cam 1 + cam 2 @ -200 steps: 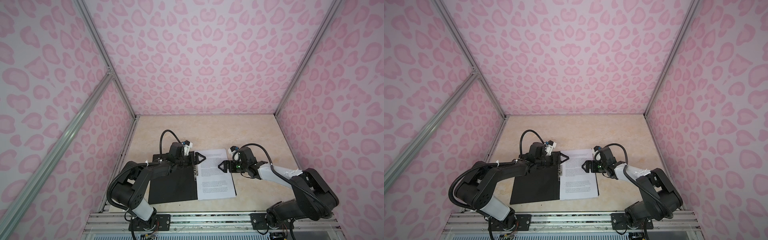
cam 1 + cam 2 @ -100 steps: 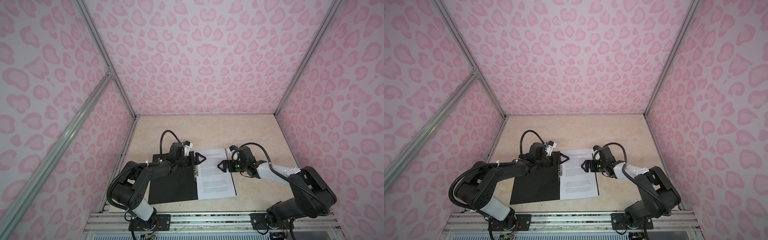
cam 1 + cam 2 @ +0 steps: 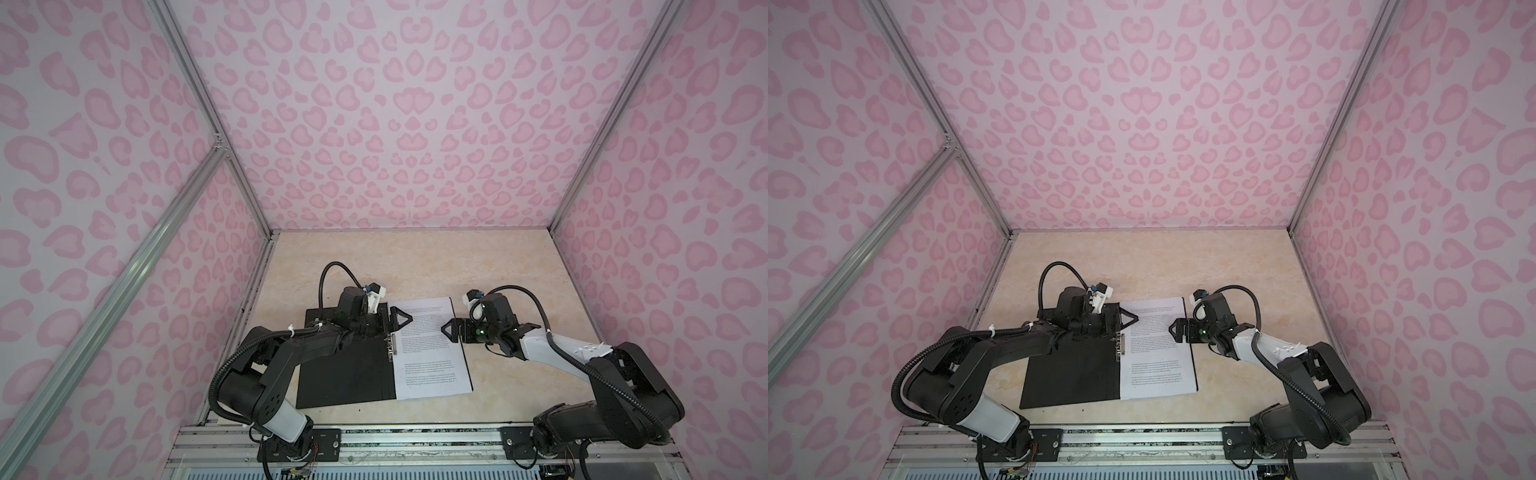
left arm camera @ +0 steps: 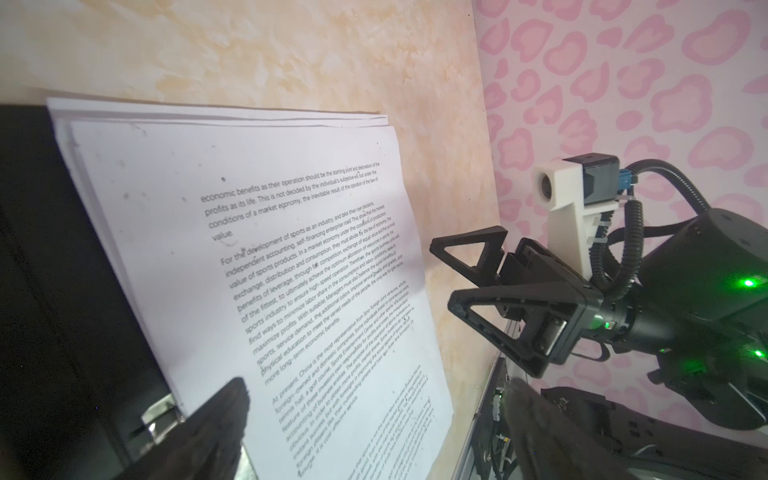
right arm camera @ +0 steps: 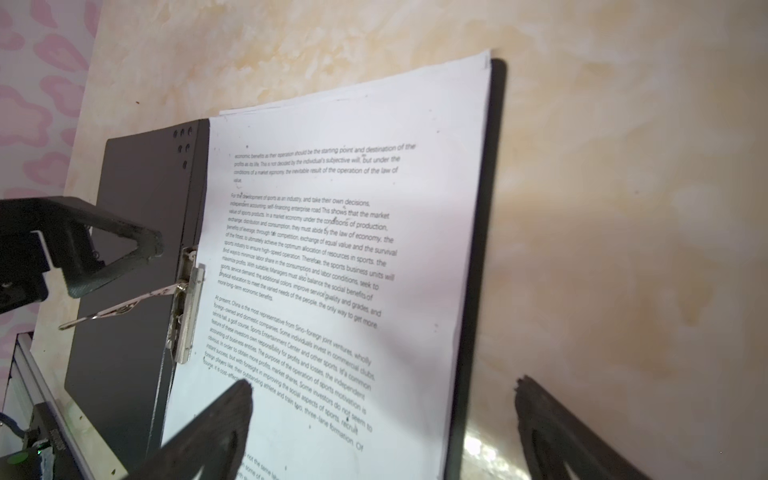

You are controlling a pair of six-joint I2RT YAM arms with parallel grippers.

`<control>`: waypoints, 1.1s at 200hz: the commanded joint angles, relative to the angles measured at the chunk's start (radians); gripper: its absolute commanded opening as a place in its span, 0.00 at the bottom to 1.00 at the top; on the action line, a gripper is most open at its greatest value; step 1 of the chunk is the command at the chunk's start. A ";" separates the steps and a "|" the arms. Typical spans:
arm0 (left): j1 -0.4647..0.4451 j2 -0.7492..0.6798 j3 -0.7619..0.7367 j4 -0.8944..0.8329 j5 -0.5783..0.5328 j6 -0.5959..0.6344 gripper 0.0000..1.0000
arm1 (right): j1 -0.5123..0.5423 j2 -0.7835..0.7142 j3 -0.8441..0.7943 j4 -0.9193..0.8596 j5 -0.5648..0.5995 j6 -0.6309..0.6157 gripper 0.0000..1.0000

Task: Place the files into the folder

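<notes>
The folder (image 3: pixel 345 374) (image 3: pixel 1071 374) lies open on the table, black inside up. Its metal spine clip (image 5: pixel 187 307) has its lever lifted. The files (image 3: pixel 428 349) (image 3: pixel 1156 353), a stack of white printed sheets, lie on the folder's right half, their left edge at the clip. My left gripper (image 3: pixel 409 319) (image 3: pixel 1136 319) hovers open over the far end of the spine, empty. From the right, my right gripper (image 3: pixel 444 328) (image 3: pixel 1171 328) faces it, open and empty, at the files' right edge. The files (image 4: pixel 270 249) (image 5: pixel 340 249) show in both wrist views.
The beige marble-look table (image 3: pixel 415 257) is boxed in by pink patterned walls on three sides. A metal rail (image 3: pixel 395 440) with both arm bases runs along the front edge. The two grippers face each other across the sheets, a short gap apart.
</notes>
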 commanded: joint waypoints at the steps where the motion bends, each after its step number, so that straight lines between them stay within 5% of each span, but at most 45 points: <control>1: -0.004 -0.023 -0.015 0.058 0.028 -0.019 0.98 | -0.014 -0.023 -0.017 0.024 0.017 0.022 0.98; 48: -0.004 -0.201 -0.048 -0.003 -0.030 0.035 0.98 | -0.088 -0.114 -0.051 -0.016 0.075 0.060 0.98; 85: -0.003 -0.603 -0.133 -0.283 -0.382 0.062 0.97 | -0.184 -0.188 -0.167 0.159 -0.084 0.140 0.98; 102: -0.002 -0.759 -0.160 -0.526 -0.586 -0.001 0.97 | -0.190 -0.234 -0.147 0.052 -0.021 0.091 0.98; 121: -0.002 -0.894 -0.203 -0.717 -0.675 -0.039 0.97 | -0.172 -0.286 -0.150 -0.002 0.033 0.114 0.90; 149: -0.001 -0.982 -0.242 -0.856 -0.741 -0.076 0.97 | 0.037 -0.333 -0.115 -0.032 0.163 0.270 0.78; 180: 0.002 -0.900 -0.314 -0.721 -0.643 -0.124 0.97 | 0.361 -0.292 -0.042 0.049 0.371 0.469 0.74; 220: 0.004 -0.706 -0.316 -0.619 -0.596 -0.097 0.97 | 0.525 -0.065 0.140 0.075 0.395 0.672 0.70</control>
